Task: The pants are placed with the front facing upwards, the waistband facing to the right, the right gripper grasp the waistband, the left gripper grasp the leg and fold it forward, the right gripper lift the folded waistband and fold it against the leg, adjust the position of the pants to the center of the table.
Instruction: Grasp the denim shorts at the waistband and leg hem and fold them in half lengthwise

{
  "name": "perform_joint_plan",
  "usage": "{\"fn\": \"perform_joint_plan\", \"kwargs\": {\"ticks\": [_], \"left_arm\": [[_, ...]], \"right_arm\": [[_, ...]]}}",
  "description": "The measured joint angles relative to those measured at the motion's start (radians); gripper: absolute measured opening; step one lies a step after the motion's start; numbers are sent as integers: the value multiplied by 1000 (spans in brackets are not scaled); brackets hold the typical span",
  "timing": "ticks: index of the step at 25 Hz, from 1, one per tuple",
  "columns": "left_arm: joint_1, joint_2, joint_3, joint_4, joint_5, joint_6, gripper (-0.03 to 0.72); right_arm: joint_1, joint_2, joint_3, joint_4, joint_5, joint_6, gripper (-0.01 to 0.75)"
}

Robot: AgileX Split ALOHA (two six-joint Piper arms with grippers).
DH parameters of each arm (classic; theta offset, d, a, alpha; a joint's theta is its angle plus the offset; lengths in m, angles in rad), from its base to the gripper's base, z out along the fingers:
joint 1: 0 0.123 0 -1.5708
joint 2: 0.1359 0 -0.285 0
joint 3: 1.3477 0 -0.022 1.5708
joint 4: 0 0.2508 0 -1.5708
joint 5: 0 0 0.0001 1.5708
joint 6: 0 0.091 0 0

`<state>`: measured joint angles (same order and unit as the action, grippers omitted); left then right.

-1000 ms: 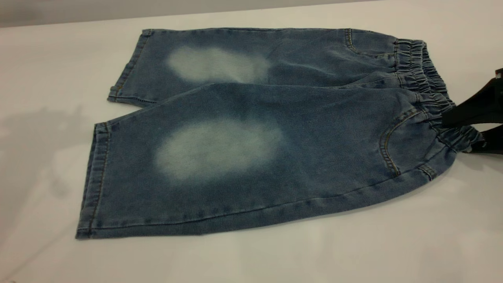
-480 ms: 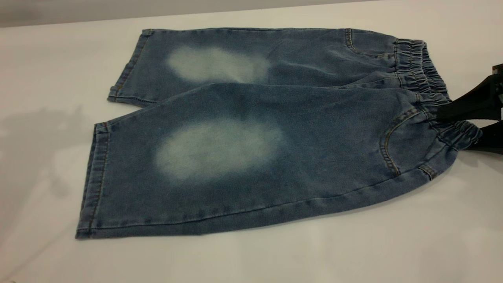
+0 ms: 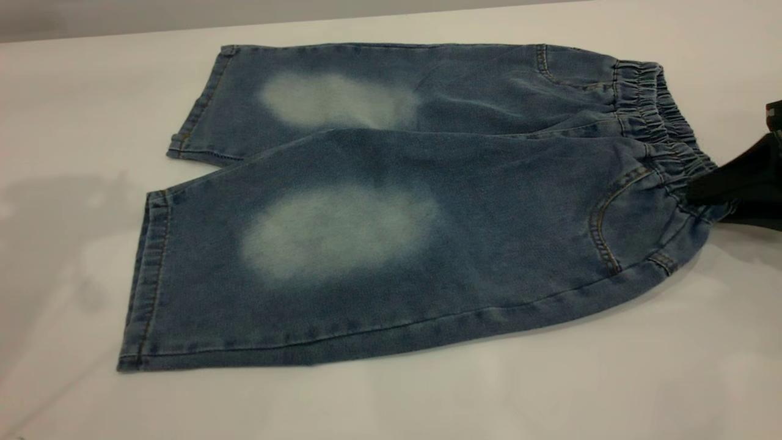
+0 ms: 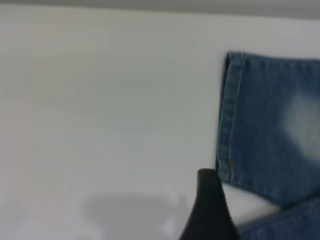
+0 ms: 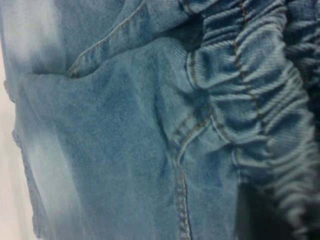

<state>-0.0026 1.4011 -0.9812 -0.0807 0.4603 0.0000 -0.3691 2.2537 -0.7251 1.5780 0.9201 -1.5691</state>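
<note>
The table (image 3: 391, 403) spreads white and wide under everything I do. On it the pants (image 3: 391, 208) lie flat, front up, filling most of the exterior view: the two legs run toward nine o'clock, the near leg lapping over the inner edge of the far one, each with a pale faded oval on its front. The hems sit at the nine o'clock end, the far hem toward ten, the near hem toward eight. The waistband (image 3: 666, 131) is at the three o'clock end, gathered and puckered, darker than the rest. My right gripper (image 3: 708, 190) comes in from the three o'clock edge of that view and is clenched on the waistband at its near part, just above the curved pocket seam; the cloth bunches where the black jaws pinch it. From that wrist's camera I see mostly denim close up, ruching and tan stitching. My left gripper (image 4: 210, 210) hangs over bare table just beside the far leg's hem, not touching it; only one black jaw tip shows, so whether it is released or clenched I cannot tell.
</note>
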Motion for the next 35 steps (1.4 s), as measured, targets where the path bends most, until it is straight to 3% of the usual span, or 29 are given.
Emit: {"fn": "perform_joint_plan", "kwargs": {"ticks": [2, 9, 18, 35], "left_arm": [[0, 0, 0, -1, 50, 0, 464], [-11, 10, 3, -52, 251, 6, 464], [-131, 129, 84, -50, 437, 167, 464], [-210, 462, 100, -24, 358, 249, 464]], "right_arm": [[0, 0, 0, -10, 6, 0, 39], [0, 0, 0, -11, 6, 0, 37], [0, 0, 0, -26, 6, -1, 37], [0, 0, 0, -38, 6, -1, 37]]}}
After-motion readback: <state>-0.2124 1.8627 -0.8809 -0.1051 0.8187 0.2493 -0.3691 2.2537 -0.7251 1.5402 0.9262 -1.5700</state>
